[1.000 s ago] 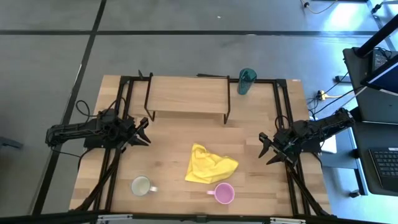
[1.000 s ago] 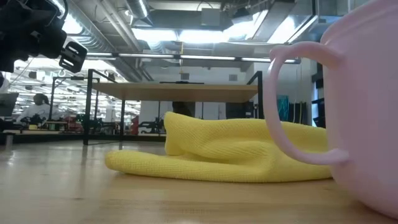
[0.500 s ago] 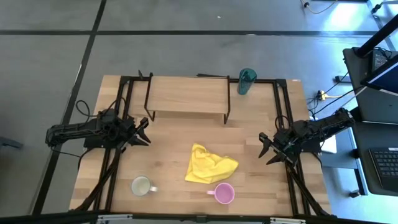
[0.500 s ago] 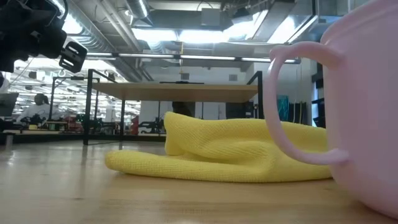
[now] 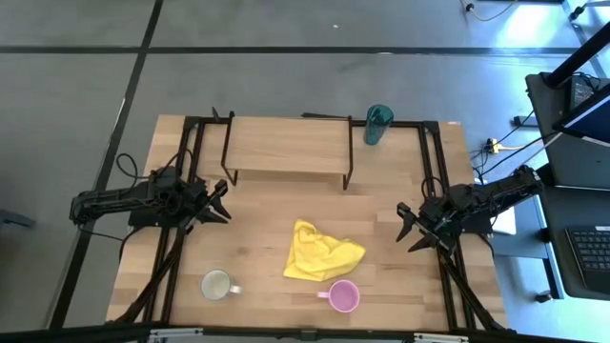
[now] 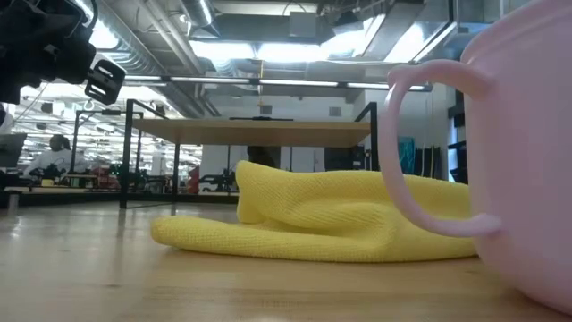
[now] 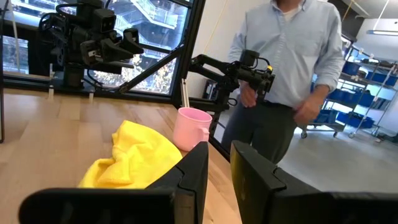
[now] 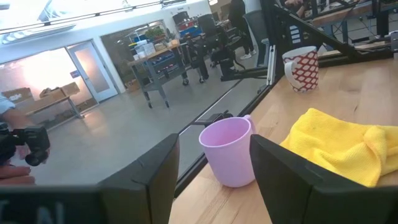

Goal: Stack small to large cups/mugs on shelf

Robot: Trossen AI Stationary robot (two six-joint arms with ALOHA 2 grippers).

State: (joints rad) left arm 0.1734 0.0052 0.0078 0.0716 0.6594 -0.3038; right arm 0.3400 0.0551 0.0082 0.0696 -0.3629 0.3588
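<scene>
The pink mug (image 5: 343, 296) and the patterned mug (image 5: 217, 284) are stood at the table's (image 5: 257, 219) near edge, the yellow cloth (image 5: 322, 252) just behind the pink one. The teal tumbler (image 5: 377, 124) is to the right of the shelf (image 5: 286, 147). The left hand (image 5: 218, 202) is seen slightly parted, empty; the right hand (image 5: 408, 229) is half open, empty.
</scene>
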